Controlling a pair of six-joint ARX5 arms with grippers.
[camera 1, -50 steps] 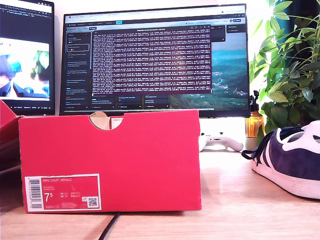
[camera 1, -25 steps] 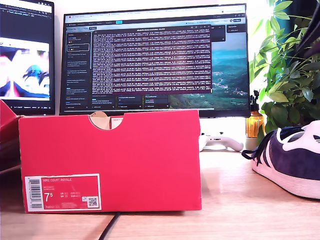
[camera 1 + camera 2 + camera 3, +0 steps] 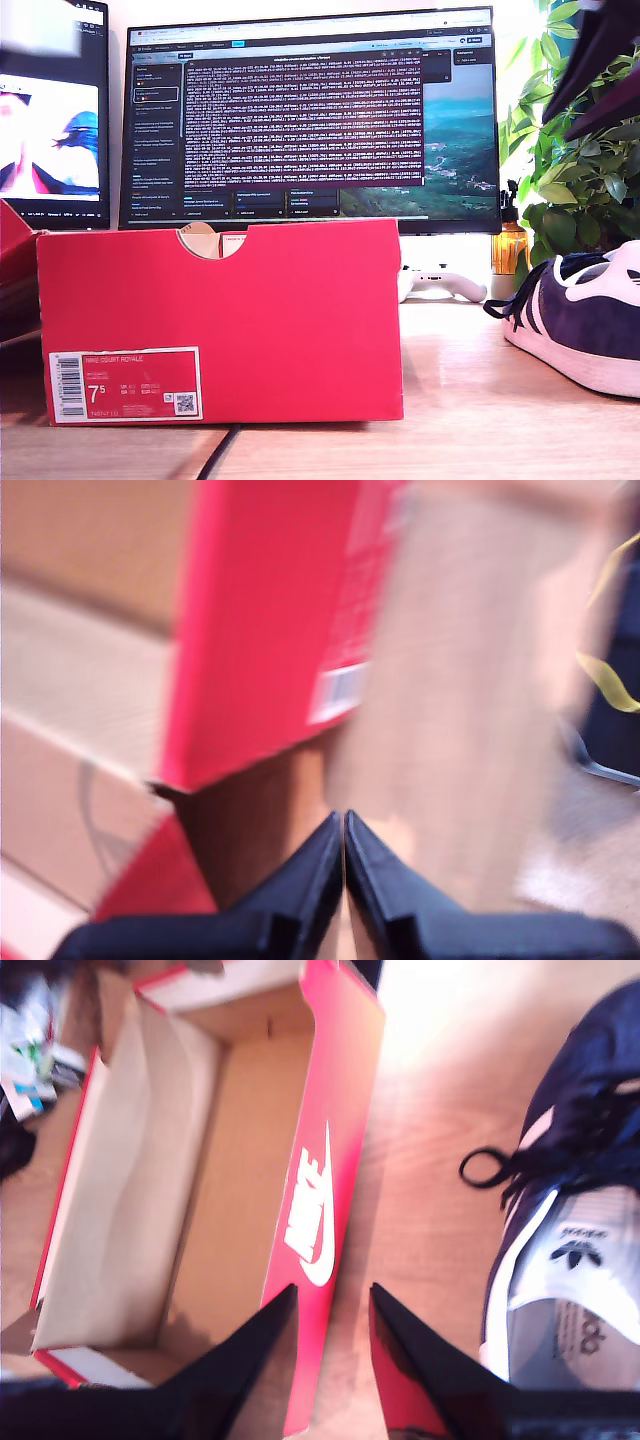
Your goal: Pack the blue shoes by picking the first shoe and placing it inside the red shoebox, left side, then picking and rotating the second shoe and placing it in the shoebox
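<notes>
On the wooden bench (image 3: 470, 400), toward the exterior view's left, you have the red shoebox (image 3: 220, 320), standing upright with its end panel facing that camera; the panel has a half-round notch in its top edge and a white barcode label (image 3: 125, 384) marked "7.5" at its lower corner. Well apart from it, at the exterior view's right edge, one blue shoe (image 3: 580, 325) rests on its white sole, cut off by the frame, with dark laces hanging off its near end. Second wrist view: the same box (image 3: 190, 1180) seen from above, lidless, brown interior holding nothing, a white swoosh on its long red side wall; the shoe (image 3: 570, 1220) lies on the bench beside that wall, not touching it. Your second gripper (image 3: 333, 1305) hangs above the box's side wall, its fingers a small gap apart and gripping nothing. First wrist view, heavily blurred: your first gripper (image 3: 344, 825) sits over the bench near a red box face (image 3: 270, 630) with a white label; its fingers are pressed together, nothing between them. Background items in the exterior view: a wide monitor (image 3: 310, 120) showing text, a second screen (image 3: 50, 110) at the left edge, a leafy plant (image 3: 580, 130) at the right, a white game controller (image 3: 440, 282), an amber bottle (image 3: 510, 245).
</notes>
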